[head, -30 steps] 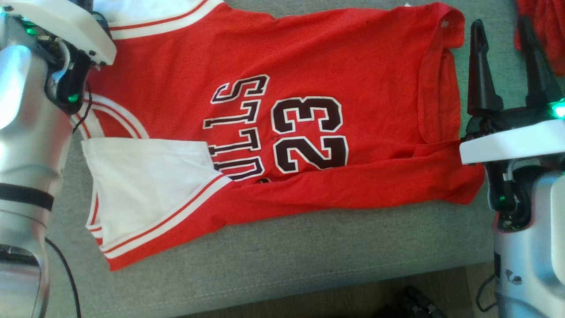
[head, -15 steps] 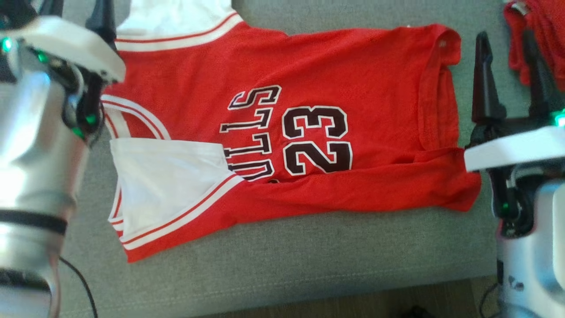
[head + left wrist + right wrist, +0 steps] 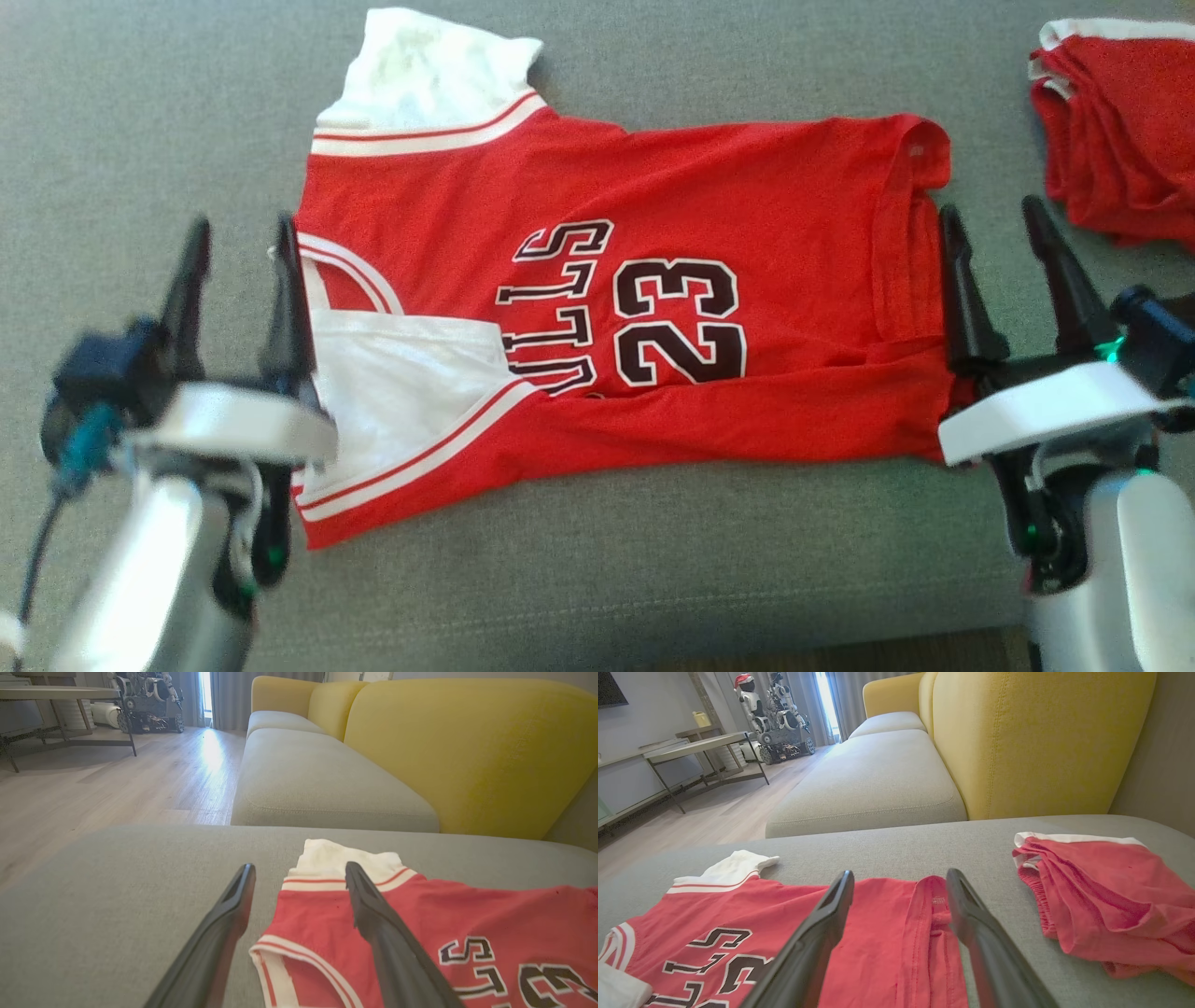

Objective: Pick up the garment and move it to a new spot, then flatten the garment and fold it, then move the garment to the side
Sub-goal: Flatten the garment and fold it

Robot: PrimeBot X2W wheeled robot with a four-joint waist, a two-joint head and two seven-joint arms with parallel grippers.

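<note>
Red jersey (image 3: 747, 187), spread flat across the middle of the grey cushion (image 3: 597, 579). Neck end toward the left edge, hem toward the right edge, near side folded up over the front. White sleeve panels at the far-left and near-left of it.

Left pincer (image 3: 241, 224) at the neck end, fingers pointing toward the far edge, held apart and empty. One finger over bare cushion, the other over the collar trim; contact not clear. Silver forearm slanting up from the front-left corner.

Right pincer (image 3: 991, 209) at the hem end, pointing the same way, likewise apart and empty, inner finger right along the hem.

Printed sideways in black with white outline: "23" and "ULLS", the letter before them hidden under the fold.

Red pile (image 3: 1111, 140) by the far-right corner, apart from the jersey.
</note>
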